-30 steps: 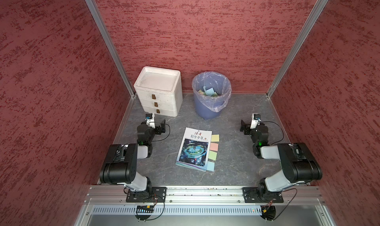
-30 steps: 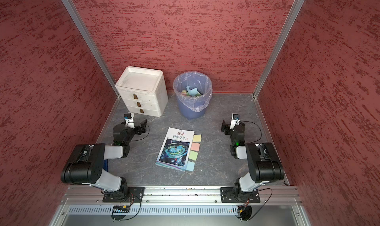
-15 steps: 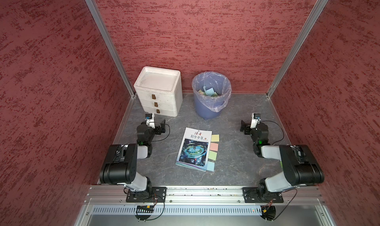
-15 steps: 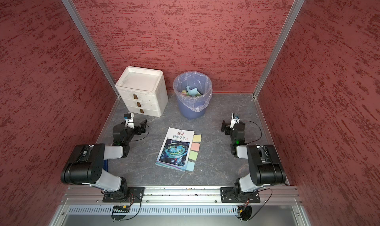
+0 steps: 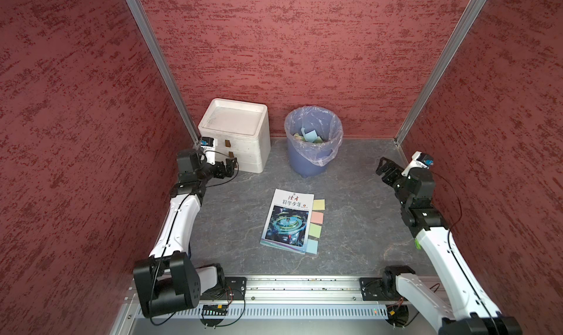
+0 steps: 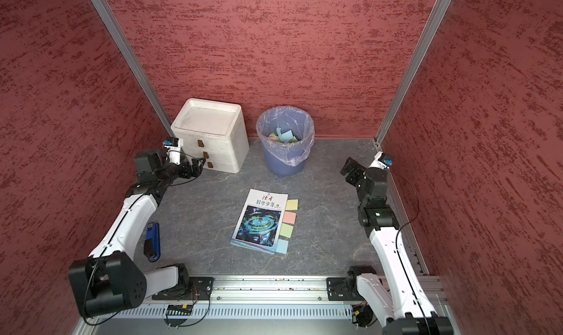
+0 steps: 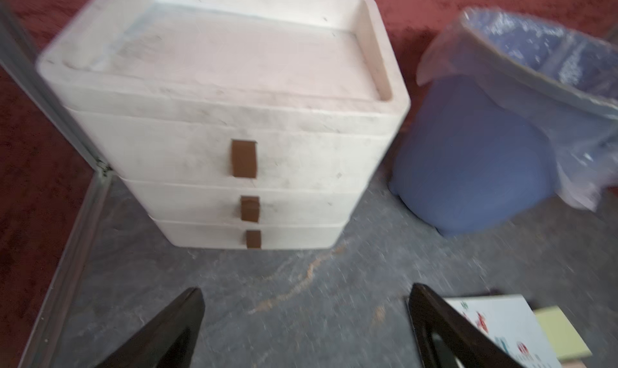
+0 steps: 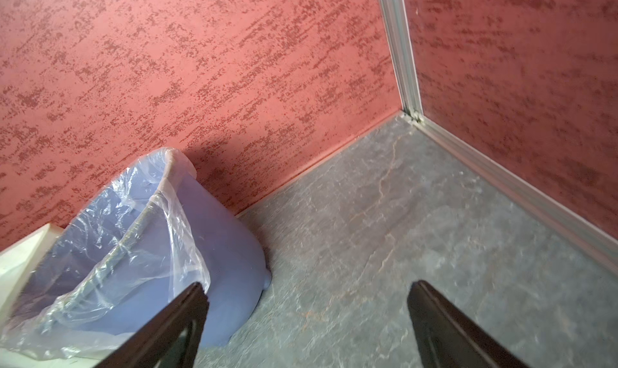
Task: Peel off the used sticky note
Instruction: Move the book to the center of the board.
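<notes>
A magazine [image 5: 288, 220] lies flat in the middle of the grey table, seen in both top views. Several sticky notes stick out along its right edge: yellow [image 5: 318, 204], pink [image 5: 317, 217], green [image 5: 315, 230] and blue [image 5: 312, 246]. I cannot tell which is the used one. My left gripper [image 5: 231, 167] hangs open in front of the drawer unit, far from the notes. The left wrist view shows its fingers [image 7: 180, 319] spread over bare table, with the magazine corner [image 7: 495, 319] and yellow note [image 7: 561, 336] beside one finger. My right gripper [image 5: 384, 169] is open near the back right corner, empty.
A white three-drawer unit [image 5: 234, 132] stands at the back left. A blue bin [image 5: 313, 153] with a plastic liner holds discarded notes. A blue stapler-like object [image 6: 152, 242] lies by the left arm. Red walls close three sides.
Both arms have lifted out of their folded poses and now reach higher and further outward. The grippers stay open. The magazine and notes have not moved.
</notes>
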Motion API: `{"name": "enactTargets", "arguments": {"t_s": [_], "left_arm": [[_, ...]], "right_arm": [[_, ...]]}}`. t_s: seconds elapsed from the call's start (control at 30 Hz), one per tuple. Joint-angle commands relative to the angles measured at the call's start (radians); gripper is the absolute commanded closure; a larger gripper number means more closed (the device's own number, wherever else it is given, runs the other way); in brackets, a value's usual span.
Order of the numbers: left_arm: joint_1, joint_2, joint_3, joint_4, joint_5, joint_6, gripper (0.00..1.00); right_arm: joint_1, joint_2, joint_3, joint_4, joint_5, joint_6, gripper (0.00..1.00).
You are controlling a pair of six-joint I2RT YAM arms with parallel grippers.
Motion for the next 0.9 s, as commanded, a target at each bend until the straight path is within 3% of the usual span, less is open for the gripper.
{"name": "enactTargets", "arguments": {"t_s": [0.0, 0.07, 0.17, 0.4, 0.67, 0.87], "left_arm": [[-0.032, -0.019, 0.040, -0.442, 0.136, 0.173, 0.00], [-0.074, -0.025, 0.062, -0.556, 0.139, 0.228, 0.00], [-0.180, -0.034, 0.055, -0.659, 0.092, 0.285, 0.00], [-0.408, 0.023, -0.033, -0.547, -0.086, 0.285, 0.00], [-0.488, 0.267, 0.040, -0.492, -0.085, 0.247, 0.00], [-0.537, 0.406, 0.089, -0.491, -0.089, 0.187, 0.07]], "right_arm": [[0.002, 0.002, 0.011, -0.193, -0.153, 0.090, 0.01], [0.052, 0.044, 0.036, -0.275, -0.204, 0.101, 0.01], [0.173, 0.061, 0.040, -0.390, -0.154, 0.124, 0.01], [0.504, 0.077, -0.036, -0.401, -0.086, 0.246, 0.02], [0.653, 0.217, -0.055, -0.221, -0.186, 0.306, 0.02], [0.660, 0.374, 0.000, -0.107, -0.257, 0.306, 0.01]]}}
